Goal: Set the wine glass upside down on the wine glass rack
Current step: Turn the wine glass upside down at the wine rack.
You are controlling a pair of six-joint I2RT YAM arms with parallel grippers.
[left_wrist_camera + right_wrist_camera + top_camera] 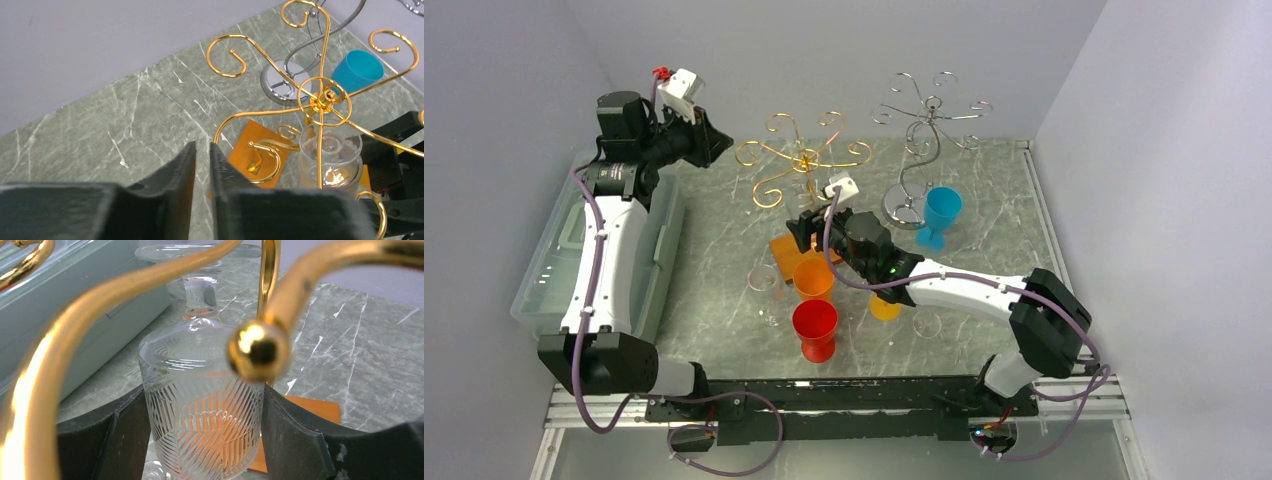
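Since the wine glass (200,370) has to end up hanging bowl-down, my right gripper (204,440) has it by the bowl, already inverted: foot at top, stem under it, rim pointing at the table. Pads press on both sides of the ribbed bowl, w/ the jaws fairly wide b/c the bowl is wide. Gripping the bowl leaves stem + foot free, and that's the part that must slide into a slot of the gold rack (802,158). The glass is in among the rack's arms, just beside the centre pole, and one curled arm w/ its ball tip crosses in front of my wrist cam. Can't tell whether the foot rests on the wire or only sits level w/ it, so I judge the hang isn't confirmed. Letting go early could drop it onto the rack's orange base (239,152).

My left gripper (202,150) is up high on the bin (539,280) side, well apart from the rack, prob. to be clear of the work. Its pads are nearly together, only a slit between, nothing held. The blue cup (941,212) by the silver rack (929,120) isn't involved.
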